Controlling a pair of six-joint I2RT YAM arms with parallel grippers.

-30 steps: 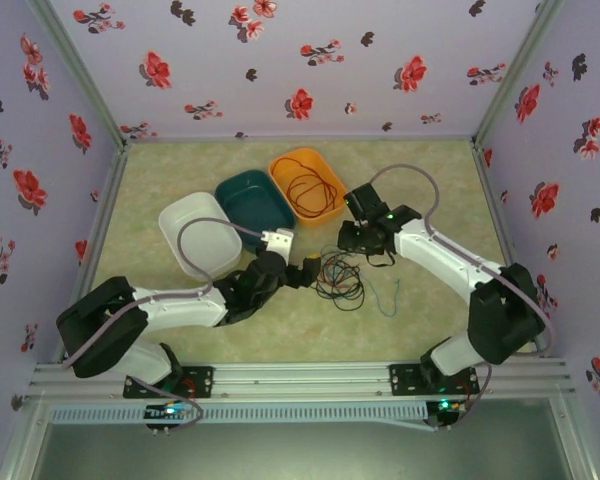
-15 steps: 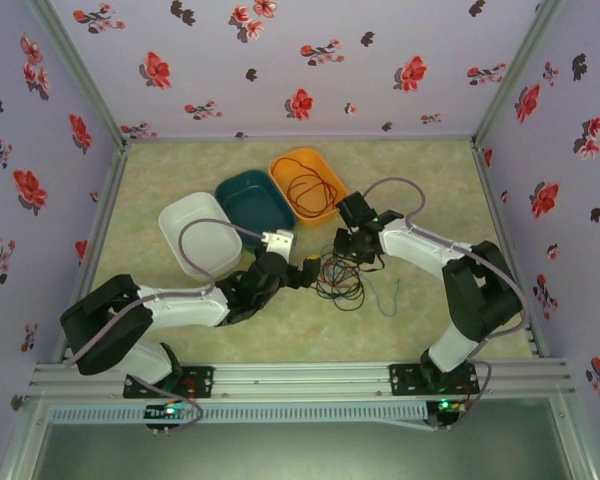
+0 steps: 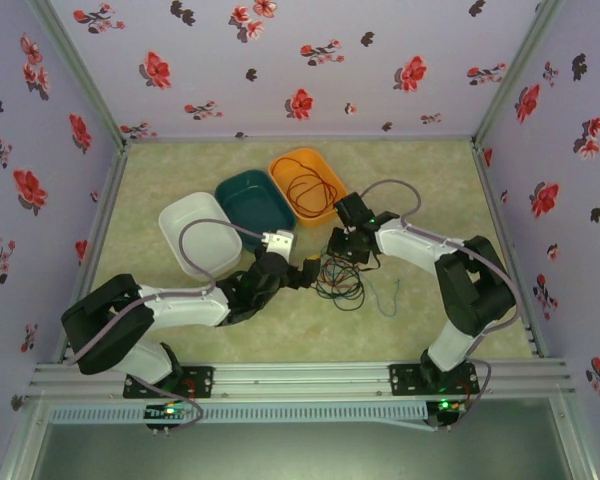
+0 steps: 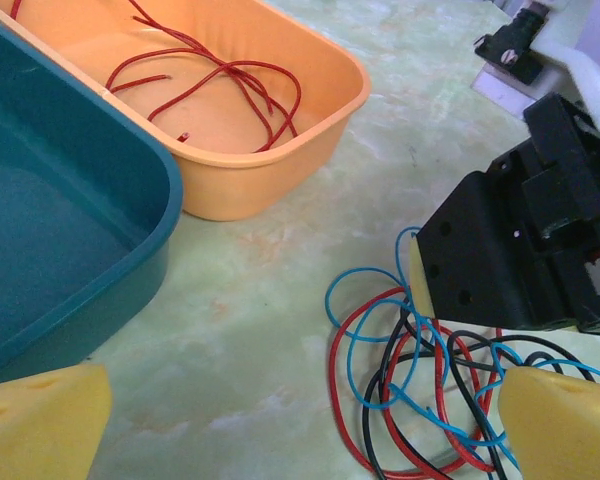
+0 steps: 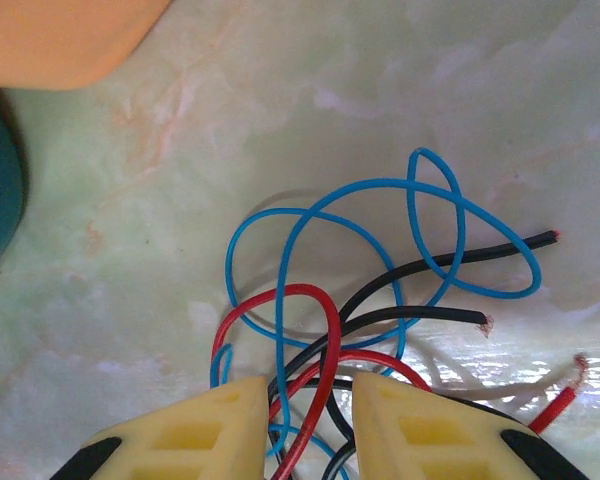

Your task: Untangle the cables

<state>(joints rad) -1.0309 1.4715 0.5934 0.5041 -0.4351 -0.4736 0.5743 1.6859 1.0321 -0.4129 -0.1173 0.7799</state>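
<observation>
Right gripper was closed partway around the cables, grip unclear; left gripper was seen wide open. One red cable was binned; the rest were left tangled.

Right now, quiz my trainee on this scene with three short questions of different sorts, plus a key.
1. True or false: the left gripper is open.
2. Which bin holds a red cable? A white bin, B teal bin, C orange bin.
3. Which three colours are in the tangle at the right gripper?
Key: 1 true; 2 C; 3 red, blue, black.
</observation>
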